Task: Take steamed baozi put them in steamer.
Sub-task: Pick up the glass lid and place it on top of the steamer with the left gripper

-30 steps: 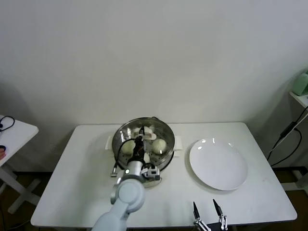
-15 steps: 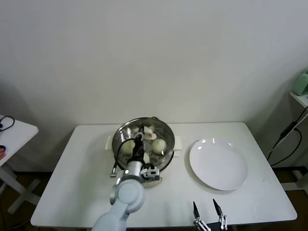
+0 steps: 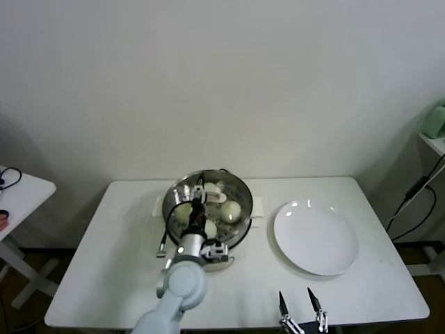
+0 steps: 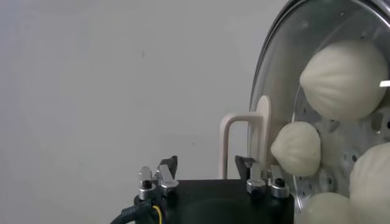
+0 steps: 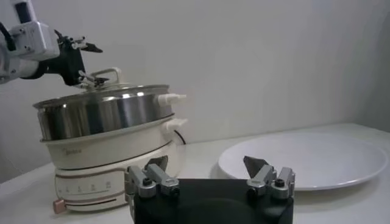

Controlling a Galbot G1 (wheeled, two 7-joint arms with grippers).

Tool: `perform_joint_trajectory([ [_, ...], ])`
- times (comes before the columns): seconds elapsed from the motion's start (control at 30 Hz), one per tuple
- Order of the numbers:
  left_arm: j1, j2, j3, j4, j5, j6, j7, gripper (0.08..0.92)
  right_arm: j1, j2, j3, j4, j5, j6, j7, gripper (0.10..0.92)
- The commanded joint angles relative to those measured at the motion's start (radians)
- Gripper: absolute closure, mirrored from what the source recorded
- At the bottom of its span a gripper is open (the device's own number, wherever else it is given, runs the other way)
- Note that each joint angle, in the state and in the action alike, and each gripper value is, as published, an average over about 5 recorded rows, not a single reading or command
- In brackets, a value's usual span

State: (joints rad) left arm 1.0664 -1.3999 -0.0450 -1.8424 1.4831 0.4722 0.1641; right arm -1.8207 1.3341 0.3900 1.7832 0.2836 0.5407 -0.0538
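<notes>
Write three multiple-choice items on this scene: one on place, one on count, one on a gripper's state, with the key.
1. Where is the plate?
A. right of the steamer
B. inside the steamer
C. on the side table

2. How many baozi does the left wrist view show in the steamer?
A. one
B. four
C. seven

3. The left gripper is
A. open above the steamer
B. shut on the plate
C. parked beside the right gripper

Key: A, the plate lies to the steamer's right; B, four buns show on the tray; A, its jaws stand apart over the pot, holding nothing.

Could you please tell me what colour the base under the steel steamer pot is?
Cream-white base, clearest in the right wrist view.
</notes>
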Motion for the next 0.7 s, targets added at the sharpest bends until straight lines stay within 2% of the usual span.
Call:
perform_joint_trajectory([
  [0.03, 0.013, 0.009, -0.001, -0.024, -0.011, -0.003, -0.002, 0.335, -0.001, 0.001, -0.001, 0.001, -0.001, 0.001, 0.0, 0.203],
  [0.27, 0.039, 0.035, -0.002, -0.089, -0.061, -0.001, 0.006, 0.261, 0.0, 0.001, -0.003, -0.001, -0.001, 0.0, -0.001, 0.203],
  [0.7, 0.119, 0.108, -0.035, -0.202, -0.138, -0.024, 0.003, 0.216, 0.006, 0.004, -0.006, -0.009, 0.0, -0.004, 0.001, 0.203],
])
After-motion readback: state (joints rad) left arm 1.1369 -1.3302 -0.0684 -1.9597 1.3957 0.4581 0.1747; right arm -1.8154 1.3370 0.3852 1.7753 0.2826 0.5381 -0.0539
